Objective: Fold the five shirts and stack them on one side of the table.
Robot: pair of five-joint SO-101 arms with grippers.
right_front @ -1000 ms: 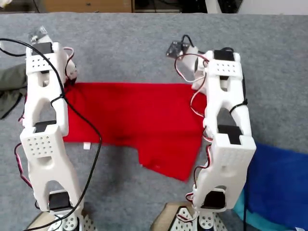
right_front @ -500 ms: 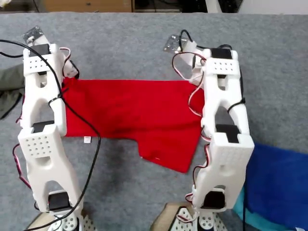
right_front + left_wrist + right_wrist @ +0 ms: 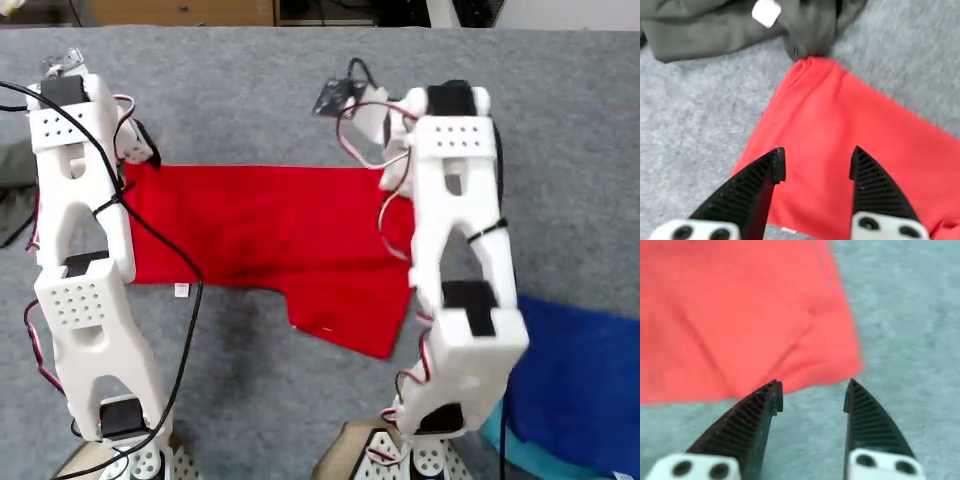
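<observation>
Two labels found, neither legible: a small white tag [image 3: 180, 290] at the near hem of the red shirt [image 3: 270, 240], and a white label [image 3: 766, 12] on the dark grey garment [image 3: 715, 30] bunched against that shirt's far left corner. Saw the red shirt spread flat in the middle of the grey table [image 3: 250, 90], between the two arms, with one flap jutting toward the arms' bases on the right. Saw a blue shirt [image 3: 585, 380] at the table's near right side, apart from the red one.

Found the left gripper [image 3: 817, 156] with fingers spread wide, gripping nothing, poised over the red shirt's left edge; could not tell whether the tips touched cloth. Found the right gripper [image 3: 812, 389] likewise spread and unladen, one fingertip [image 3: 774, 390] at the hem of the shirt's right corner, the other over bare table.
</observation>
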